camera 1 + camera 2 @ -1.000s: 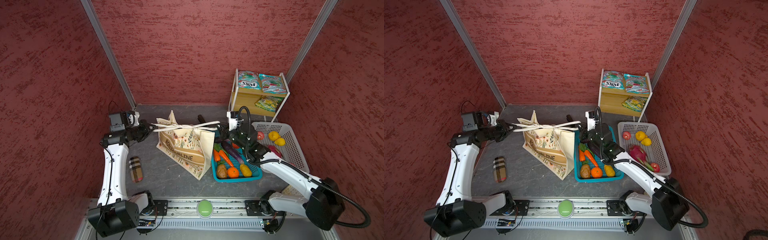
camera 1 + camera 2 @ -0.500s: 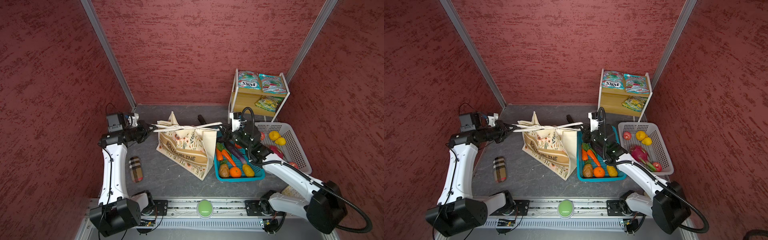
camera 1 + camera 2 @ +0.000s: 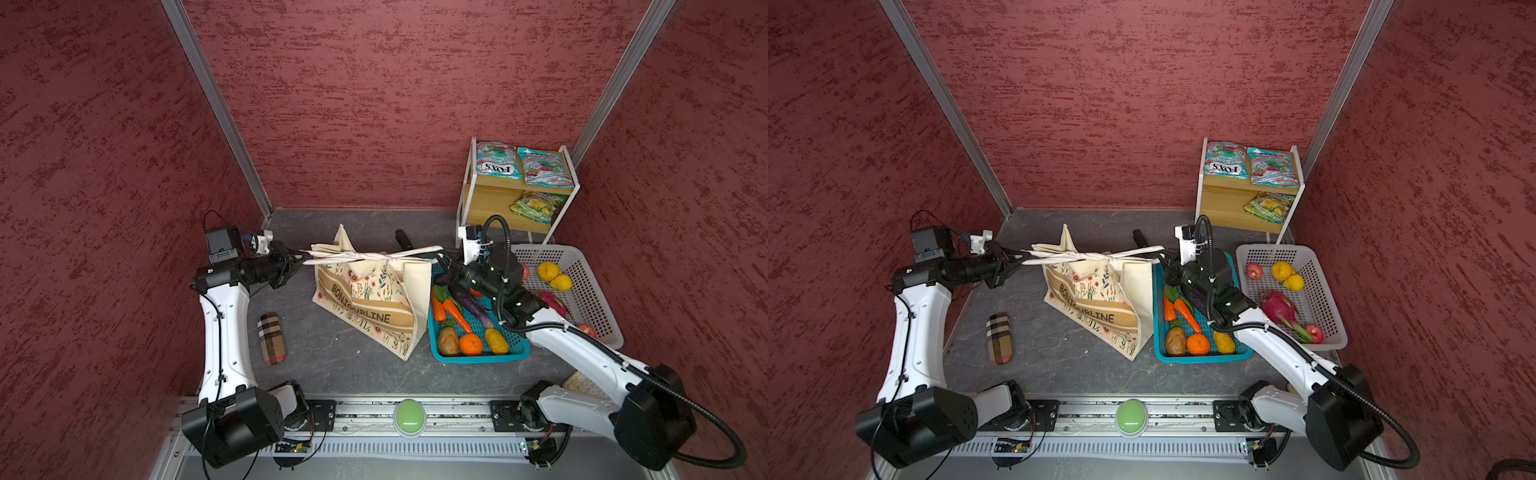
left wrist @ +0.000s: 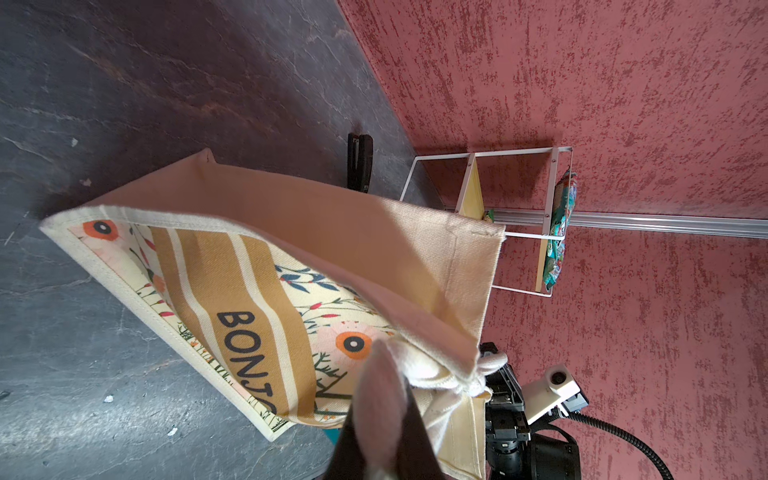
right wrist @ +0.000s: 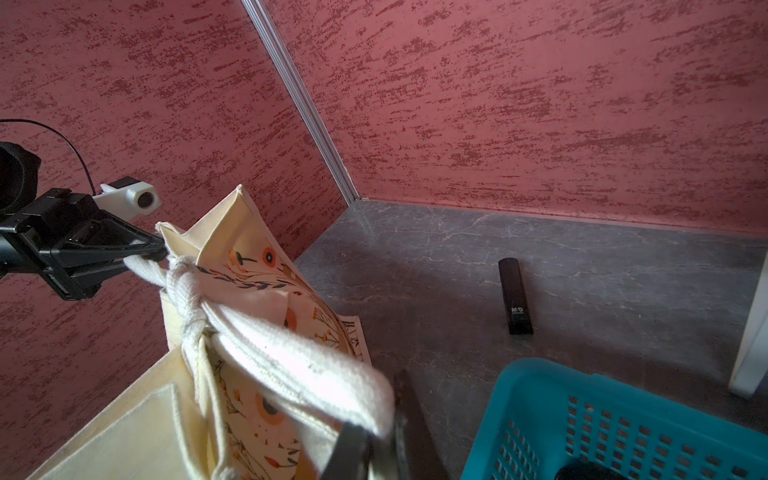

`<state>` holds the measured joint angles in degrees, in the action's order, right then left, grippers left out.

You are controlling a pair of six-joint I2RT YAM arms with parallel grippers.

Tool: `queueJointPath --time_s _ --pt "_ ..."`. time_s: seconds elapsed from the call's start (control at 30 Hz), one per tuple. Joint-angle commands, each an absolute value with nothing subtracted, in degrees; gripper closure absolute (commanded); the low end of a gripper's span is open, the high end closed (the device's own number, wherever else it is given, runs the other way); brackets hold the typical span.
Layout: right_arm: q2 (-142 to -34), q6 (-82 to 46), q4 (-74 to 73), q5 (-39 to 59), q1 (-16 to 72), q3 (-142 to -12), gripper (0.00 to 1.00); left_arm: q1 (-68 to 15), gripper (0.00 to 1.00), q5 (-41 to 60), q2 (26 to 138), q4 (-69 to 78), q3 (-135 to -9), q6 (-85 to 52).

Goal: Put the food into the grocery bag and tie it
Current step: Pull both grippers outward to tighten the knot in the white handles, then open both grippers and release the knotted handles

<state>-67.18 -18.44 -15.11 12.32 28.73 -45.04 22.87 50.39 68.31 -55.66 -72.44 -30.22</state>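
Starting nearest the rail, a plaid pouch point(image 3: 272, 338) lies alone on the tabletop point(image 3: 353, 374), well clear of the work. Past it, the teal basket point(image 3: 478, 358) holds an orange point(image 3: 470, 344) and carrots point(image 3: 455, 316), and the white basket point(image 3: 598, 286) beside it holds lemons point(image 3: 555, 276), so plenty of food sits outside the bag.

The bag point(image 3: 374, 299) stands mid-tabletop, tilted, its right side just beside the teal basket; whether they touch is unclear. Its mouth is drawn together, so its contents cannot be seen. A lopsided pull would likely drag it into the basket or tip it over.

Above the mouth, the straps cross in a knot point(image 3: 384, 259). The left end effector point(image 3: 301, 261) is clamped on one handle point(image 3: 332, 254), and the right end effector point(image 3: 440, 258) is clamped on the other, both straps taut and drawn opposite ways. This looks like the tightening step. The right wrist view shows only a short fold of strap between the jaws, so a harder pull could slip it free. A single crossing like this may also loosen once let go.

Farthest back, a shelf point(image 3: 515, 195) carries packets point(image 3: 498, 164). If any of these were meant for the bag, cinching now would shut them out.
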Motion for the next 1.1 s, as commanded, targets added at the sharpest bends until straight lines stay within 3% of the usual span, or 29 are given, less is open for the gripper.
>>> queueJointPath --time_s 0.0,0.4,0.83,1.07 --pt "-62.6 -19.0 -14.7 -18.4 13.6 -43.7 1.00 33.6 1.00 21.1 69.6 -43.4 -75.8 -29.6" --pt "-64.3 -17.2 -19.8 6.4 17.0 -46.5 1.00 18.7 1.00 24.5 68.1 -45.8 -78.9 -29.4" --pt "-69.2 -13.9 -18.9 9.4 25.3 -50.8 1.00 1.0 1.00 25.9 70.0 -46.3 -85.6 -27.4" --pt "-72.7 -11.8 -19.0 10.1 29.8 -53.7 1.00 -2.4 0.99 27.5 70.4 -47.2 -86.3 -26.1"
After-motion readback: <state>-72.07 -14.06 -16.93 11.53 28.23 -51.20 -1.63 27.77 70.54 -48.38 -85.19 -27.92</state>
